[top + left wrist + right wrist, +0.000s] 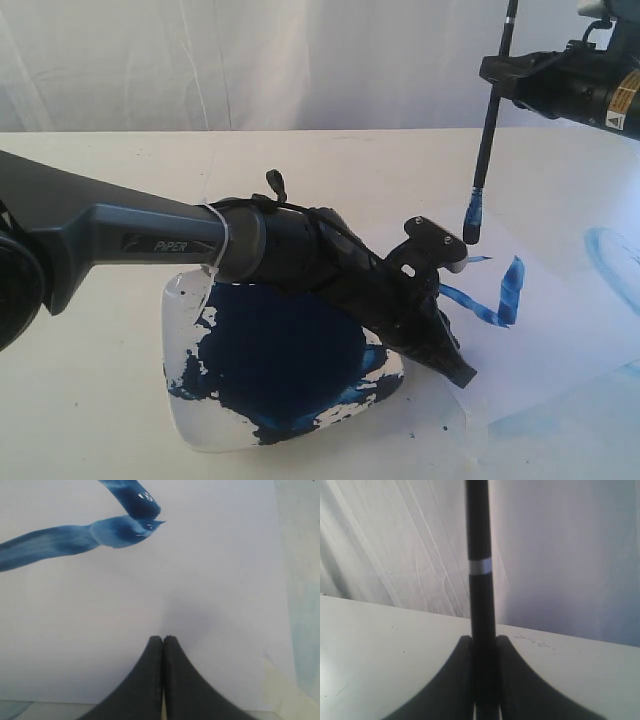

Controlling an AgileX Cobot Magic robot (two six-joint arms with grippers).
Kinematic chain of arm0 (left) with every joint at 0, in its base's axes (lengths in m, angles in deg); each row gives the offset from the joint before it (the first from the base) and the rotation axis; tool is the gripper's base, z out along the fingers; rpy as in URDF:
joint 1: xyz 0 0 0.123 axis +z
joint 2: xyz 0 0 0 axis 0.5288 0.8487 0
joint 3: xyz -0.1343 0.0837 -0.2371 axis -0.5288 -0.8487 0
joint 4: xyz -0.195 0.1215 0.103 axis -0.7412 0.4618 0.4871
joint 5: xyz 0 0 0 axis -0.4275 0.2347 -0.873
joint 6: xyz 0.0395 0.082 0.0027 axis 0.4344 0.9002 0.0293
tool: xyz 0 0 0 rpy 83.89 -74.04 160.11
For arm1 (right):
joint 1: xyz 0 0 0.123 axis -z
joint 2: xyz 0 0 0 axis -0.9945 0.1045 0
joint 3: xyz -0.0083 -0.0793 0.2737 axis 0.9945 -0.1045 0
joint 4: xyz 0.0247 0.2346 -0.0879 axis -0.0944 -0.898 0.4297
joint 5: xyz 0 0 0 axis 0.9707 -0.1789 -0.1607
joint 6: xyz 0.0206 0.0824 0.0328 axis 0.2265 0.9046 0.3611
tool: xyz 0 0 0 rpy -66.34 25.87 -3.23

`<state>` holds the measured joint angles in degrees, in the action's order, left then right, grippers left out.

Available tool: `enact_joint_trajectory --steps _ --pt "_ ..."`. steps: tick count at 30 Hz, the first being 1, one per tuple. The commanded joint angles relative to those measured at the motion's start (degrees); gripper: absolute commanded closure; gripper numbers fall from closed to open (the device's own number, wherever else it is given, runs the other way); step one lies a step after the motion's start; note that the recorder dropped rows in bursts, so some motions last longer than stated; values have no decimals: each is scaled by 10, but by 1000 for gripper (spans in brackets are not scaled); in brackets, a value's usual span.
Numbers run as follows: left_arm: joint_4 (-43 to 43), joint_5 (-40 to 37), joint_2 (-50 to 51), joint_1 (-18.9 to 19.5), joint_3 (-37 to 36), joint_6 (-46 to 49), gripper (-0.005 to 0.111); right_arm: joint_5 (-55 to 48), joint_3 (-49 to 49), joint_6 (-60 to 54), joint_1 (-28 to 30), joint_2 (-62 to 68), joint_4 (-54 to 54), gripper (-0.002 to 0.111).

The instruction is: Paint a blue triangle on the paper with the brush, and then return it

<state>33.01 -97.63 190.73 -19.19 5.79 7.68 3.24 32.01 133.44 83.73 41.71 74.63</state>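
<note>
White table [90, 430] carries everything. On it, toward the right side of the exterior view, lies the paper [560, 330], with a square plate [200, 425] smeared with dark blue beside it on the left and a pale blue smear [610, 250] on the bare top further right.

Across the plate stretches the left arm [150, 235], angled down so that the left hand [163, 639] meets the sheet near its edge. Its fingers are pressed together with nothing between them, and I judge it is pinning the paper flat.

High on the right, the right hand [482, 640] pinches the brush [487, 130] by the handle below the silver band [480, 566]. The handle's long axis stands almost upright, with the stained bristles [472, 215] pointing down over the far part of the sheet. The tip seems clear of the paper, and the left arm's wrist does not hide it.

Three strokes of the blue triangle [510, 290] show, two meeting at one corner, and the figure is not closed. They lie below the bristles, slightly nearer the camera and to the right. The coming move therefore looks like a short, straight descent by the right arm, the only one placed to paint.
</note>
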Motion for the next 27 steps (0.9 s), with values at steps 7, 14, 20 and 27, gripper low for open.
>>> enact_joint_trajectory --steps 7,14,20,27 --pt "-2 -7 -6 2 -2 1 107 -18 3 -28 3 0 6 108" --pt "-2 -8 -6 2 -2 1 107 13 3 -42 3 33 -6 108" --pt "-2 -8 -6 2 -2 1 107 41 3 -63 3 39 -22 108" --pt "-2 -9 -6 2 -2 1 107 36 3 -74 3 47 -29 108"
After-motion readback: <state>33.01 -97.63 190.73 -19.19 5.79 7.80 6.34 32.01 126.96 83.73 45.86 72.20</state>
